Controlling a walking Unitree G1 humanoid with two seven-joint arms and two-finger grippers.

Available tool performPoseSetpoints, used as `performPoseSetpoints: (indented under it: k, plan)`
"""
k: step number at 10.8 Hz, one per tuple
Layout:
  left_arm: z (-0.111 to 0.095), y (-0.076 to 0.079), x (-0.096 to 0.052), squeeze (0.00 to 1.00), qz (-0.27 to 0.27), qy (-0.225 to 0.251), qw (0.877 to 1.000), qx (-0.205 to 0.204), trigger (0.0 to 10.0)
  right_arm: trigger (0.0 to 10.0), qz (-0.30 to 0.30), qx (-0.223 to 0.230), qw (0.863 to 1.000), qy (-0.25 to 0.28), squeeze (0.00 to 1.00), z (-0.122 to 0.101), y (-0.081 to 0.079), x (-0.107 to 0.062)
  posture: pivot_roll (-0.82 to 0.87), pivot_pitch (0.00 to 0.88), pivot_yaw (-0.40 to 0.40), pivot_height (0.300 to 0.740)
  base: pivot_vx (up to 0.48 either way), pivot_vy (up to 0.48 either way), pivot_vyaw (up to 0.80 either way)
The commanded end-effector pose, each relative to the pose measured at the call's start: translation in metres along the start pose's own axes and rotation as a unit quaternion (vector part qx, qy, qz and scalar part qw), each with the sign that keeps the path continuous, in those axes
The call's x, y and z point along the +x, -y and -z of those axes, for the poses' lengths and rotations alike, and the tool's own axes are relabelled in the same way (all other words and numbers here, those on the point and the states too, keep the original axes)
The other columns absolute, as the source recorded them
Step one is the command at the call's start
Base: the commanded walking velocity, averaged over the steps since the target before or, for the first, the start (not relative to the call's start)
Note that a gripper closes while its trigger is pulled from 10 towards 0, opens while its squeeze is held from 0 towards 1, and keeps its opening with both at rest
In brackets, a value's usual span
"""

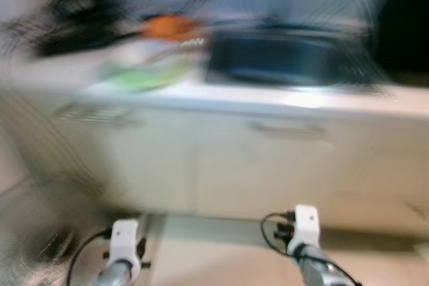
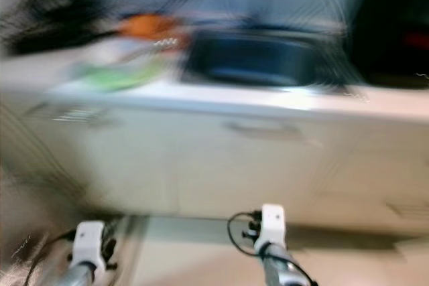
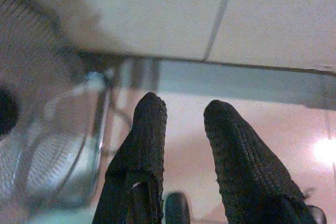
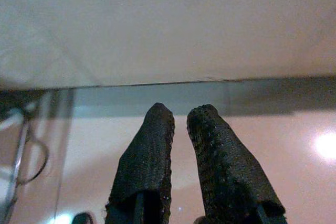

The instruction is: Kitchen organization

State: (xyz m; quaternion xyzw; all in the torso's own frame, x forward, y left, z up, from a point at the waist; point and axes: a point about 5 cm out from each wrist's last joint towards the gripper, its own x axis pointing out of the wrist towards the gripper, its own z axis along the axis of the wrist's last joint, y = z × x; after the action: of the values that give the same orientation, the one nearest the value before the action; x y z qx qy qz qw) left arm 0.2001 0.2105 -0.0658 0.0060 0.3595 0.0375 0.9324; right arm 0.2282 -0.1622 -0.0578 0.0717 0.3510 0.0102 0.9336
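The left gripper (image 3: 181,111) is seen from its wrist camera with its two black fingers (image 3: 144,145) held apart, a clear gap between the tips and nothing gripped. Beyond them a glossy pale floor (image 3: 283,129) is seen, one bright spot of light reflected on it, and the lower fronts of two pale cabinet doors (image 3: 157,9) divided by one seam. Beside this gripper, a round wire-guarded fan (image 3: 42,124) is made out on the floor.

The right gripper (image 4: 178,111) is shown with its two fingers (image 4: 152,150) only narrowly parted at the tips, nothing held between them. Ahead of it the same floor and a single plain cabinet front (image 4: 168,24) are seen.

From the head camera, heavily blurred, both silver arms are seen low in front of the body, each ending in one white wrist block. Above them, one long pale counter (image 1: 288,98) over cabinet doors is presented. One dark sink basin (image 1: 281,58) is set into it. To the basin's left, one orange thing (image 1: 167,26), one green thing (image 1: 144,77) and a dark mass (image 1: 74,21) are distinguished; what they are cannot be told through the blur
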Motion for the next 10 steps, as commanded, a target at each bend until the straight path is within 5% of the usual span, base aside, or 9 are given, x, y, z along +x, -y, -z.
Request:
performPoseSetpoints:
  k: [1,10]
  plan:
    - [-0.0057,0.007,0.0026,0.0,0.012,0.007,1.0,0.003,10.0,10.0,0.008,0.004,1.0,-0.01,0.0,0.0046,0.0047,-0.0017,0.2,0.0,-0.018,0.74,0.416,0.0,0.0]
    - [-0.0064,0.0122,0.0024,0.0,0.01,0.018,1.0,-0.002,10.0,10.0,-0.002,0.008,1.0,-0.014,0.0,0.0092,0.0016,-0.0028,0.21,0.0,-0.027,0.74,0.355,0.0,0.0]
